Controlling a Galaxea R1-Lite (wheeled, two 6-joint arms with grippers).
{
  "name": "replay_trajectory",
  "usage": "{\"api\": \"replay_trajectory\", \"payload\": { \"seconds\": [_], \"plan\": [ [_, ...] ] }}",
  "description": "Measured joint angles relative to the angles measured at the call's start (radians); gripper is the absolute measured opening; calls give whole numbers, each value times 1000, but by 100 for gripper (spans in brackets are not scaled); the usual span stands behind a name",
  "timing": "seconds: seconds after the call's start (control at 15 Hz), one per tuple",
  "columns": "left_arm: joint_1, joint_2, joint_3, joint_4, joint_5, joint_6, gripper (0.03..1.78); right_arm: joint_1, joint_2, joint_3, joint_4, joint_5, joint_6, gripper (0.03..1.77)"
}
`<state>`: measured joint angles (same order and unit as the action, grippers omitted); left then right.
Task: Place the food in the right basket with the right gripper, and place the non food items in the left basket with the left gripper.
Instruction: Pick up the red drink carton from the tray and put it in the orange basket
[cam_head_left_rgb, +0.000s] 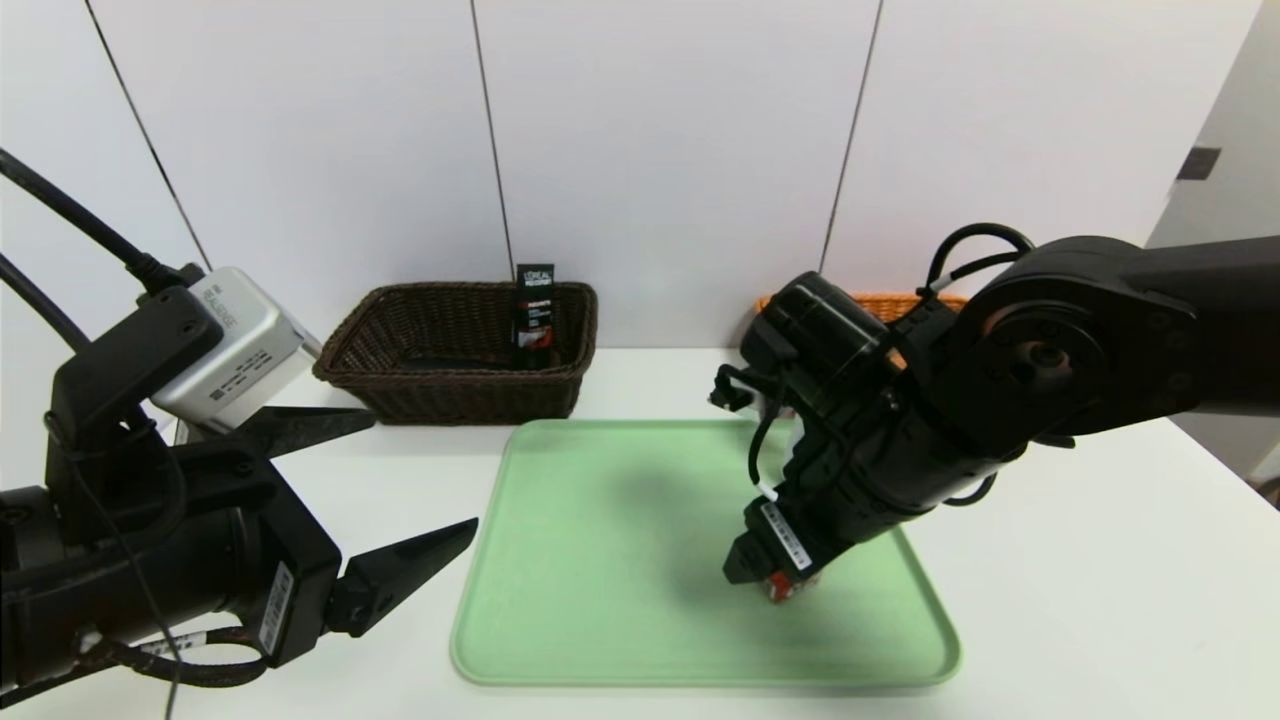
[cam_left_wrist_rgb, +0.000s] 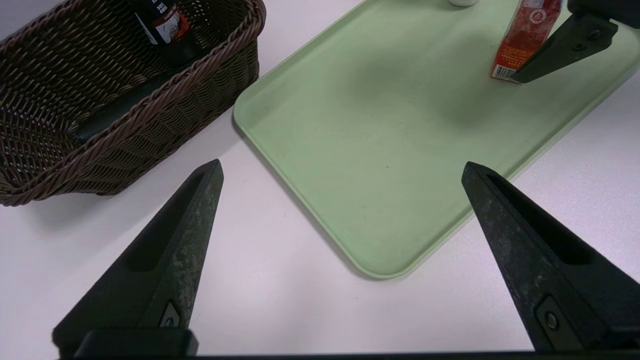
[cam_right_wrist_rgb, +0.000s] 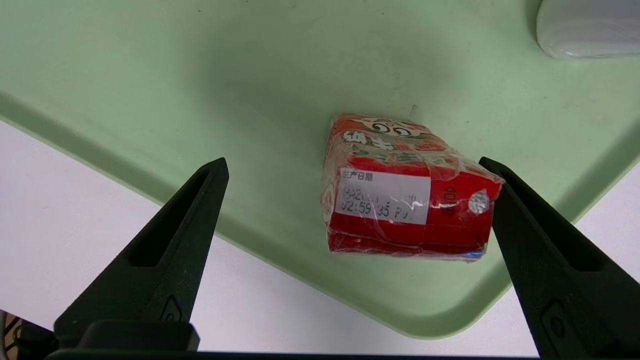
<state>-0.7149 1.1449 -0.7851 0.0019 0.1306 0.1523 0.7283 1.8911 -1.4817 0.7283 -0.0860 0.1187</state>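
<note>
White table (cam_head_left_rgb: 1100, 560), green tray (cam_head_left_rgb: 600, 560), white wall panels (cam_head_left_rgb: 660, 150).

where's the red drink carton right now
In the head view the red drink carton stands on the green tray, near its front right corner, directly under the open right gripper, between the fingers and close to one fingertip.

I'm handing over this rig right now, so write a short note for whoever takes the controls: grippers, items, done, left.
Right gripper: open, pointing down over the red drink carton, which stands on the green tray; one finger is right beside it, no grip yet.
Left gripper: open, empty, parked at the table's left, near the dark brown basket.
Done: the black L'Oreal tube and a long black pouch are in the brown basket.
Left: carton into the orange basket; a white item also remains on the tray.
</note>
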Motion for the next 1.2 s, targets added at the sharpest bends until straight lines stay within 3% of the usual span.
{"api": "replay_trajectory", "payload": {
  "seconds": [0.53,0.93,1.2],
  "plan": [
    [0,0,0,-1,1,-1,169,0,27,4,1,-1,1,170],
    [3,1,0,-2,2,-1,169,2,33,10,1,-30,0,170],
    [7,1,-1,-3,1,-1,169,3,33,11,0,-30,0,107]
  ]
}}
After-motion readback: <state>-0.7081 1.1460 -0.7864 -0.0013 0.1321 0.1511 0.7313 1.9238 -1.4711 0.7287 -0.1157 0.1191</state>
